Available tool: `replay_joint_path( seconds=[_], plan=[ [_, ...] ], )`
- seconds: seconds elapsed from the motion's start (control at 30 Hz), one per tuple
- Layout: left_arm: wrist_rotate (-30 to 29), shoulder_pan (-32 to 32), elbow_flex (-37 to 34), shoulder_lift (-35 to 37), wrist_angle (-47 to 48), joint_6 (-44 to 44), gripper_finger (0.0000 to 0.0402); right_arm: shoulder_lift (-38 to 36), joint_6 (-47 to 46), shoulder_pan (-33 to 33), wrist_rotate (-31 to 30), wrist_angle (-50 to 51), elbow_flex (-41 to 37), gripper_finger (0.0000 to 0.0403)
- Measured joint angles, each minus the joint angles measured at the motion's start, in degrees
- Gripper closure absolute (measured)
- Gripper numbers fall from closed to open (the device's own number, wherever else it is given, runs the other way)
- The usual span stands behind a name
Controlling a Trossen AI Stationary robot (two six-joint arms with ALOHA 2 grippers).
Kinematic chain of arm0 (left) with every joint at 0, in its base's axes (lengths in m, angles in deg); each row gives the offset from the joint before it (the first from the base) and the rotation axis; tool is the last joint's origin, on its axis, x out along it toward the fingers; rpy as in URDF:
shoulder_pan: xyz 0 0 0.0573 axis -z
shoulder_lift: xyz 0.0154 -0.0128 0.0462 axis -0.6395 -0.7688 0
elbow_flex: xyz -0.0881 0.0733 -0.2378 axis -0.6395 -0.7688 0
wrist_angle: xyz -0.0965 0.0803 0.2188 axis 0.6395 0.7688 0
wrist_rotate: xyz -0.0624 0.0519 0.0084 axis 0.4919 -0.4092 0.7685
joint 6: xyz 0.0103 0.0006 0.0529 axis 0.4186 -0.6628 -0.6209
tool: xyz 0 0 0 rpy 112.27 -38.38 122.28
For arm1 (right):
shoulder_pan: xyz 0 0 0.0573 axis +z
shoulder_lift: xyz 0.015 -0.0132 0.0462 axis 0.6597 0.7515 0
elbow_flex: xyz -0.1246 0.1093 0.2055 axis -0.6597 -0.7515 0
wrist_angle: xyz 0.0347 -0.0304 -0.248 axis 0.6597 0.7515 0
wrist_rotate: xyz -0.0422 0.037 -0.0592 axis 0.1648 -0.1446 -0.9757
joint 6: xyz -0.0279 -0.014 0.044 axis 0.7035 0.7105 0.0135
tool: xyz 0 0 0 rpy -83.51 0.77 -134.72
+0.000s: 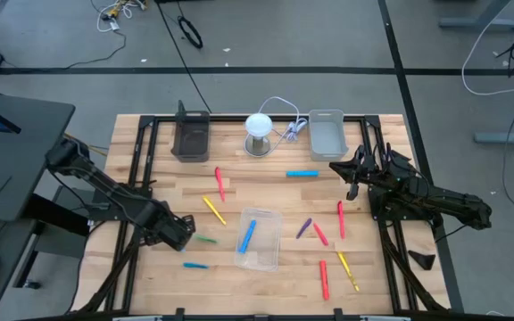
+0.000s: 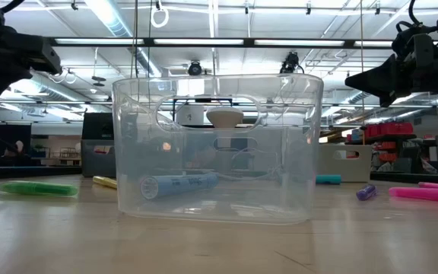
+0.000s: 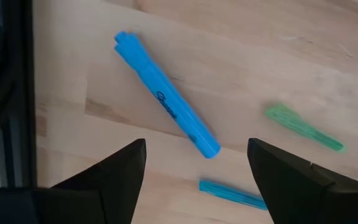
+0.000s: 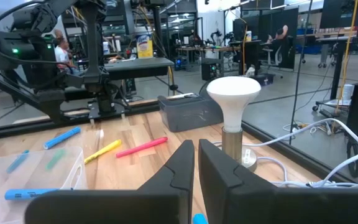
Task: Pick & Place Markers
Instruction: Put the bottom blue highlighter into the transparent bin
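Left tool (image 3: 194, 165) open over blue marker (image 3: 166, 112), high-view hidden.

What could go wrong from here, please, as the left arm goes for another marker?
The left claw hangs open near the table's front left with a green marker and a small blue marker both close by, so it might nudge one away or catch the wrong one. The clear tray sits right beside it and is light-looking; a swing toward it could shove it. The right claw, shut and empty, waits by the grey bin.
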Motion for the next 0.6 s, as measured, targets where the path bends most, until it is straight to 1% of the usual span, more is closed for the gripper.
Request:
replay_joint_path(
  seconds=[0.2,0.37,0.6],
  plan=[
    [0.0,0.5,-1.8,1.0,-0.6,0.1,0.0113,0.0,0.0,0.0,0.0,0.0,0.0,0.0374],
    [0.0,1.1,-1.9,1.0,-0.9,0.3,0.0113,0.0,0.0,0.0,0.0,0.0,0.0,0.0374],
    [0.0,1.0,-1.9,-1.7,-1.6,0.4,0.0113,0.0,0.0,0.0,0.0,0.0,0.0,0.0374]
  ],
)
